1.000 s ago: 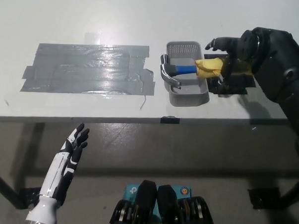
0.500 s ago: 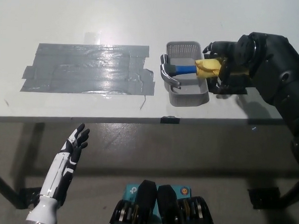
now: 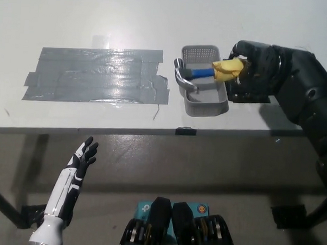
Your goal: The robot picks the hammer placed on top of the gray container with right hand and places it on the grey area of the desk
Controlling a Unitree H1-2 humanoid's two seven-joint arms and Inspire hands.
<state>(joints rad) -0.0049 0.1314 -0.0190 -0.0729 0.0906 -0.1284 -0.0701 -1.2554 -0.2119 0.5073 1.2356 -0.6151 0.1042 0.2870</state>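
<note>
The hammer (image 3: 201,74) lies across the top of the gray container (image 3: 203,97), its steel head (image 3: 183,78) hanging over the basket's left rim and its blue shaft running right to the yellow grip (image 3: 227,69). My black right hand (image 3: 251,69) is wrapped around that yellow grip, fingers closed on it just past the basket's right edge. Inside the container I see only its floor and perforated walls (the hammer rides on the rims). To its left, close beside it, the grey area (image 3: 98,74) of tape covers the white desk (image 3: 157,19). My white left hand (image 3: 80,158) hangs below the desk edge, fingers spread, holding nothing.
</note>
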